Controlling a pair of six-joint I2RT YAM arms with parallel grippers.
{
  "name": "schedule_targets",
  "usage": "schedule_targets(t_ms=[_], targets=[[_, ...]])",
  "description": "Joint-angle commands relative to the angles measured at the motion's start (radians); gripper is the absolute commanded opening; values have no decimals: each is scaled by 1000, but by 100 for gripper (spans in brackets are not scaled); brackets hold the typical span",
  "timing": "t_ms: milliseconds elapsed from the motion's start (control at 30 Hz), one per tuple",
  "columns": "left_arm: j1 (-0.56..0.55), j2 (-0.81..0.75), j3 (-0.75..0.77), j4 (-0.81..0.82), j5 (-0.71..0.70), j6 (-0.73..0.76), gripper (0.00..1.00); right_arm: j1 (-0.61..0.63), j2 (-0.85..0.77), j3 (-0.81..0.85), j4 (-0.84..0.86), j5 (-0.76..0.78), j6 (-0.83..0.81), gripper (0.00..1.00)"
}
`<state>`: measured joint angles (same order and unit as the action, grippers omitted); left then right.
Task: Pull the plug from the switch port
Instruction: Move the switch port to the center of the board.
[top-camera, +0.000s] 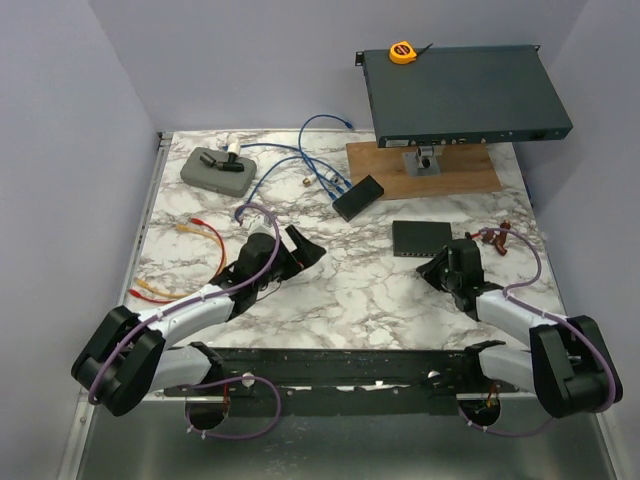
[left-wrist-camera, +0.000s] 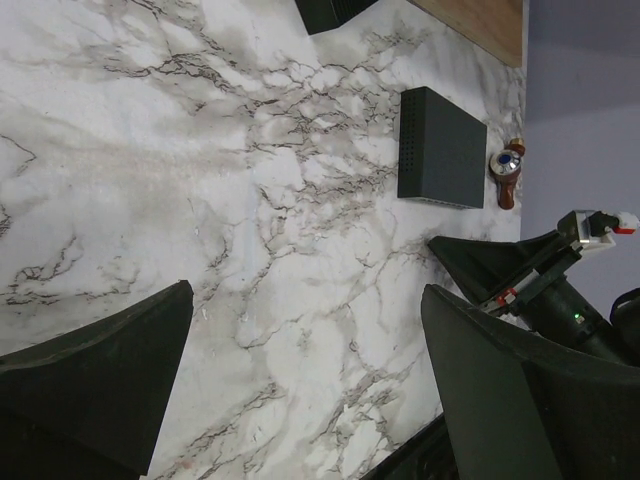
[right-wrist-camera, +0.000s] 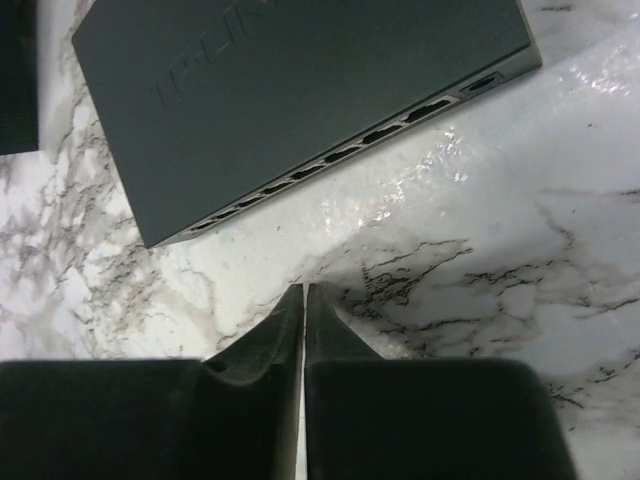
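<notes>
A small dark switch (top-camera: 420, 237) lies on the marble table; in the right wrist view (right-wrist-camera: 300, 100) its row of ports faces me and looks empty. A second black box (top-camera: 358, 197) lies further back, and a blue cable (top-camera: 290, 165) runs up to it; I cannot tell whether its plug sits in a port. My left gripper (top-camera: 305, 248) is open and empty over bare marble (left-wrist-camera: 308, 300). My right gripper (top-camera: 432, 270) is shut and empty just in front of the small switch (right-wrist-camera: 304, 290).
A large rack switch (top-camera: 460, 95) stands raised on a wooden board (top-camera: 420, 170) at the back right, with a yellow tape measure (top-camera: 402, 52) on top. A grey case (top-camera: 215, 168) lies back left, red and yellow cables (top-camera: 195, 235) left, and a brown connector (top-camera: 495, 238) right of the small switch.
</notes>
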<state>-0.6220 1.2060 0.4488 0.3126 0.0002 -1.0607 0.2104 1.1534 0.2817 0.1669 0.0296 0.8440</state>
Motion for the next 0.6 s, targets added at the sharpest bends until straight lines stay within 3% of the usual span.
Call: schedule_targets(t_ms=[0,300,567], targets=[[14,-30,-24,-26,-14,-13,93,3,65,32,51,44,25,3],[37,-19,26,-53,-14,39,89,1,198,88,76,119,20,1],[89,-22,46,-81,-1,72,89,-2,224,108,99,163,-3,1]])
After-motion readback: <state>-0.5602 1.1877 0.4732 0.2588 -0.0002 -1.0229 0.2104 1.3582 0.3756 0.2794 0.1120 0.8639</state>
